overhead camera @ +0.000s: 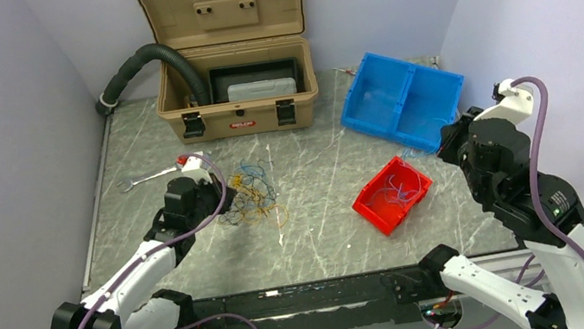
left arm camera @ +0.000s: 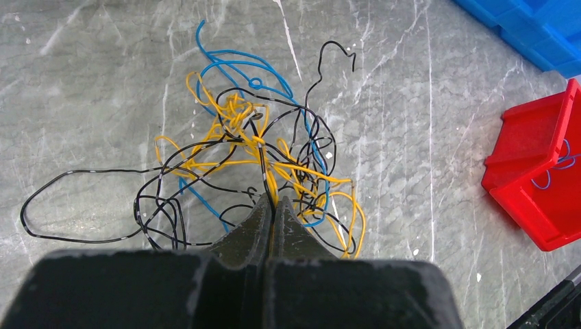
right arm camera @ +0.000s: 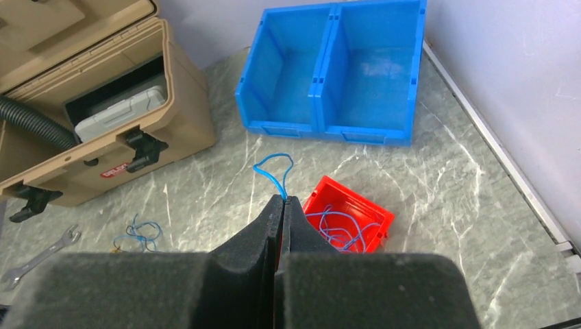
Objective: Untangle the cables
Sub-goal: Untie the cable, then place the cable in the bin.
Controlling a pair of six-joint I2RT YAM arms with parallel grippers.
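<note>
Left claw [left arm camera: 274, 204] is shut, tips pinched on a yellow wire [left arm camera: 269, 179] at the near edge of the tangle [left arm camera: 246, 151]. A black strand [left arm camera: 263, 161] runs right beside the pinch, and we can't tell if it's caught too. Right claw [right arm camera: 283, 200] is shut on a single blue wire [right arm camera: 274, 164], whose loop stands up past the tips. The red bin [right arm camera: 356, 199] sits just beyond and holds more loose blue wires [right arm camera: 339, 226]. The tangle lies on the table [overhead camera: 315, 170] left of centre, in front of the tan case [overhead camera: 240, 120], with blue, yellow and black all crossed. Our read: we get the right claw squarely over the red bin and low before letting go, since a springy wire could hop the rim. On the left we pull slow, up and away. If the whole clump lifts, we stop and pin it with the free claw. The blue double bin [right arm camera: 322, 130] looks empty. Only writing we see is a red label [overhead camera: 242, 125] on the case front, too small to read.
</note>
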